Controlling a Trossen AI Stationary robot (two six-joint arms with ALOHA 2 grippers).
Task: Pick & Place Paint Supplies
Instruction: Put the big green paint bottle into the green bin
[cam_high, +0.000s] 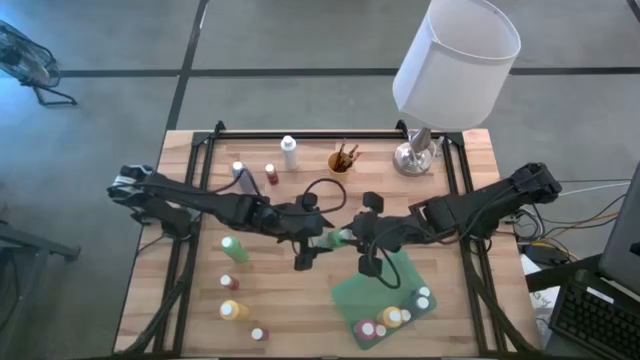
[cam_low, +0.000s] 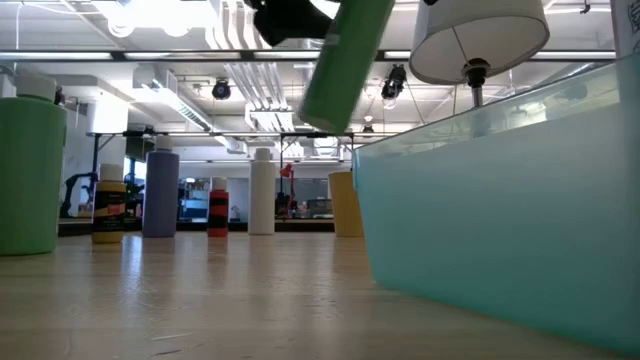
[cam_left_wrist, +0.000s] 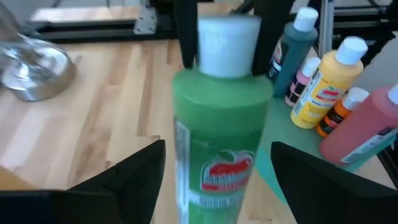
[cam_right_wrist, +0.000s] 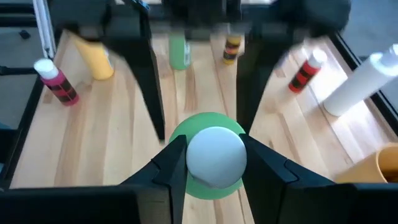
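Midair above the tabletop's (cam_high: 300, 300) centre, the right gripper (cam_right_wrist: 214, 163) pinches the white cap of a cylindrical green bottle (cam_left_wrist: 221, 134), while the left gripper (cam_left_wrist: 217, 163) stands spread around its body without touching, beside the green tray (cam_high: 375, 290).

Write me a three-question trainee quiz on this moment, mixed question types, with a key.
1. True or false: the right pincer grips the green bottle by its white cap.
2. The left pincer is: A) clamped on the bottle's body; B) open, one finger on either side of the bottle; C) resting on the table.
3. Short answer: in the high view, what holds the cluster of small bottles near the right arm?

Key: 1 true. 2 B. 3 the green tray.
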